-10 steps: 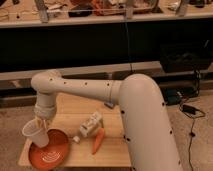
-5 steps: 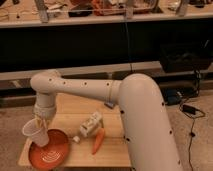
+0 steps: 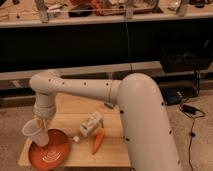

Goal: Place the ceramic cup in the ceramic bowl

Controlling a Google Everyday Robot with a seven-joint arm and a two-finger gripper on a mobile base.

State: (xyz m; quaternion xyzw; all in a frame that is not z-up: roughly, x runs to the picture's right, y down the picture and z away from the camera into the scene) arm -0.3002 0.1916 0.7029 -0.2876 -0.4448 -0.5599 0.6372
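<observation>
Holding the ceramic cup [image 3: 36, 133] in our gripper [image 3: 41, 123], jaws grasping its rim, we have set it down in the ceramic bowl [image 3: 49, 154]; releasing and backing away are remaining

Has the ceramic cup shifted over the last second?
No. The ceramic cup, held tilted at the gripper, sits in the same spot inside the far-left rim of the ceramic bowl as before, judged against the carrot.
</observation>
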